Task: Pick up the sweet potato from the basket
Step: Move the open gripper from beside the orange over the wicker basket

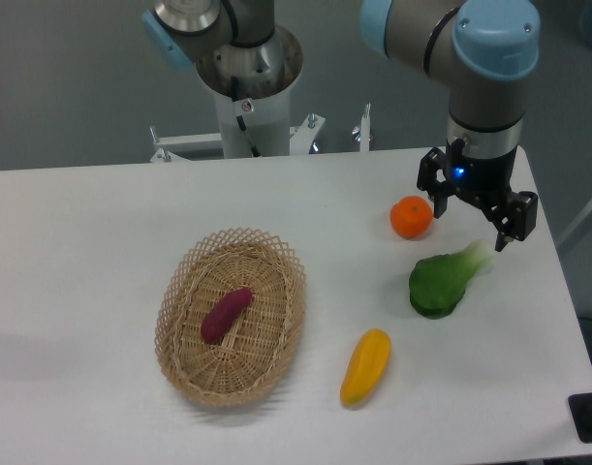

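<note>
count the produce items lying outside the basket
3: an orange near the gripper, a leafy green just below it, and a yellow vegetable right of the basket. None seems hidden.

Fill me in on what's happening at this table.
A robot arm is set to take the sweet potato out of the basket, but it hasn't started reaching. The tuber lies alone in the basket, untouched. The claw hangs open and empty off to the side, above the table between the orange fruit and the green leafy vegetable. A yellow vegetable lies beside the basket.
</note>
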